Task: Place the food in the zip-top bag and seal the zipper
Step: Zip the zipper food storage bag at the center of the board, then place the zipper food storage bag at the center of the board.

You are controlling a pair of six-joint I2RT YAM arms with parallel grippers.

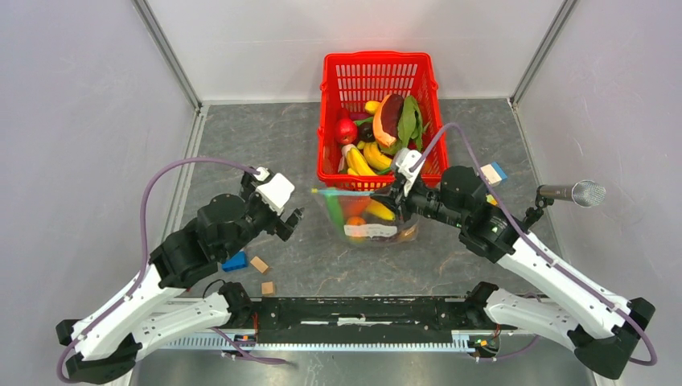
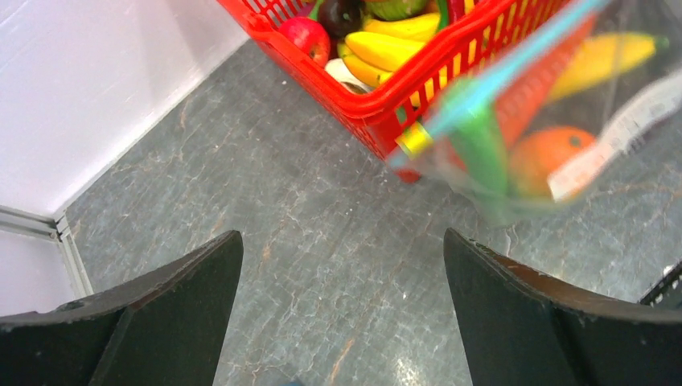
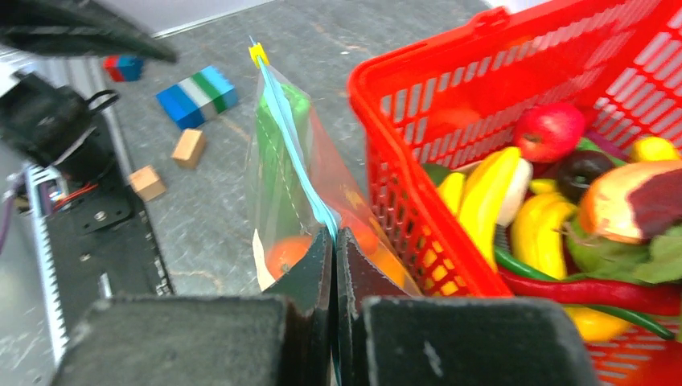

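My right pincer (image 3: 334,235) clamped the thin light-blue zipper strip (image 3: 291,157) of the clear plastic bag (image 3: 277,201); the strip ran lengthwise toward my wide-open, empty left pincer (image 2: 342,240).

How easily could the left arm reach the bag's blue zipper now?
Probably yes: the left gripper is open, nothing lies between it and the near end of the zipper; the right gripper pinches the far end.
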